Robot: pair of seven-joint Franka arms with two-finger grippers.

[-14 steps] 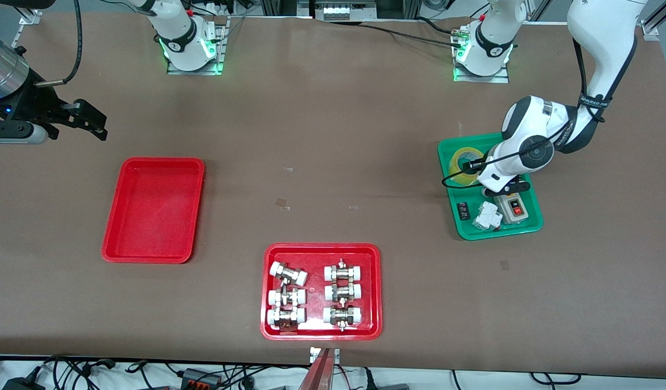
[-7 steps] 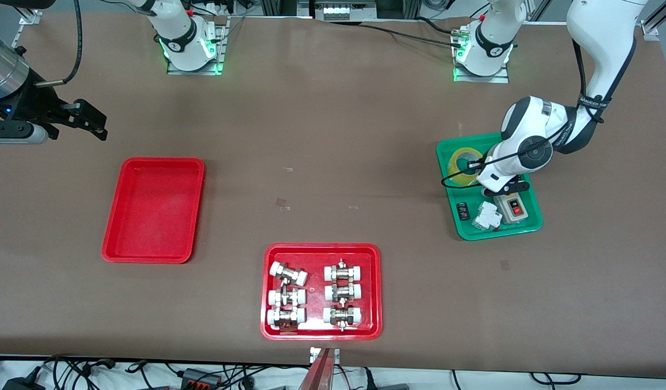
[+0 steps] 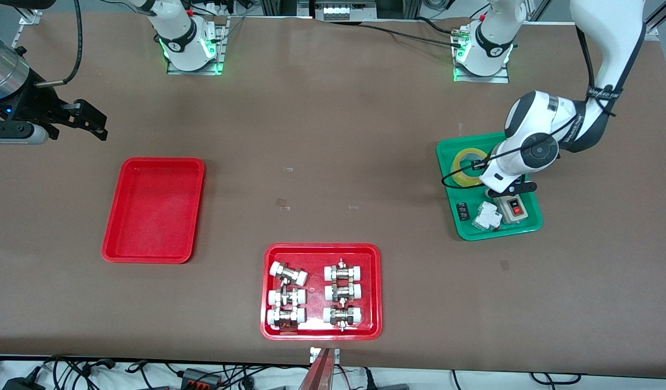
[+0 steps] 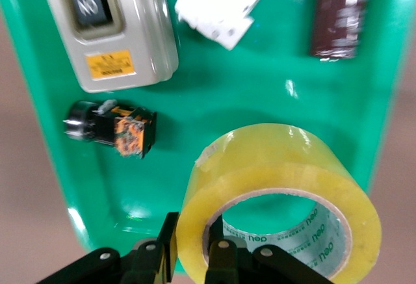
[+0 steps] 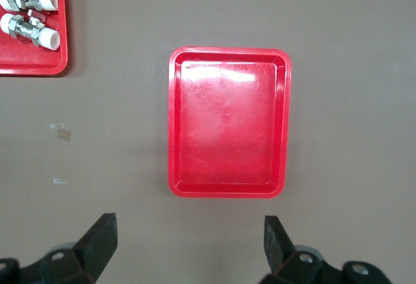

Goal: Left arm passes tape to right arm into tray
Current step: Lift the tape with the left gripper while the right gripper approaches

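Observation:
The tape [image 3: 465, 164] is a yellow translucent ring over the green tray [image 3: 442, 162] at the left arm's end of the table. My left gripper [image 4: 195, 240] is shut on the tape [image 4: 279, 173]: one finger presses the outer wall and the other sits inside the pale core. In the front view the left wrist [image 3: 520, 157] covers the fingers. The plain red tray [image 3: 154, 208] lies empty at the right arm's end and also shows in the right wrist view [image 5: 227, 128]. My right gripper [image 3: 97, 125] waits, open and empty [image 5: 188, 232], above the table near that tray.
The green tray [image 4: 221, 76] also holds a grey switch box [image 4: 117, 30], a white part [image 4: 221, 4], a dark cylinder [image 4: 341, 17] and a black-and-orange component [image 4: 110, 128]. A red tray with white-capped metal fittings [image 3: 321, 336] lies near the front edge.
The left wrist has risen slightly, and its gripper has closed on the tape. The green tray nudged a little. The right arm has not moved.

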